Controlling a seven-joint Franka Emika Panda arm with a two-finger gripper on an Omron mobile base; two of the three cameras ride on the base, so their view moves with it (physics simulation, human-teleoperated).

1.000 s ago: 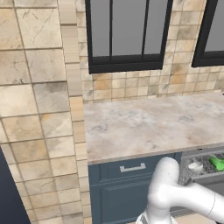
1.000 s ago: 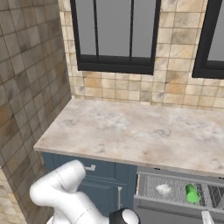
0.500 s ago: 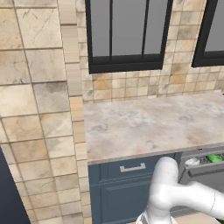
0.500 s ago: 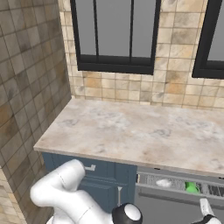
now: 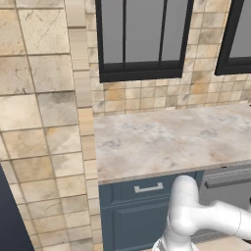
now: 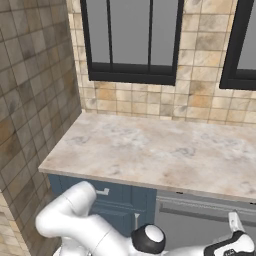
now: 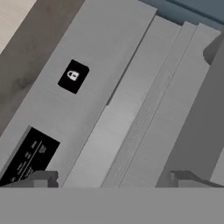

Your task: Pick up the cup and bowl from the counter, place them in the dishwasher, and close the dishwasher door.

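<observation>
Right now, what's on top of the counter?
The counter shows bare marbled stone, with no cup or bowl on the visible part. Its right end runs out of frame. The dishwasher door below looks closed, hiding anything inside.

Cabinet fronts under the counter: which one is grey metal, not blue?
The dishwasher door, right of the blue drawer. It carries a long dark bar handle; the drawer has a short silver one.

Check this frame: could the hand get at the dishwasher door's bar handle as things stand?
Probably yes. The open hand sits low, right in front of the dishwasher door, which looks closed, and the bar handle along its top has nothing in front of it.
</observation>
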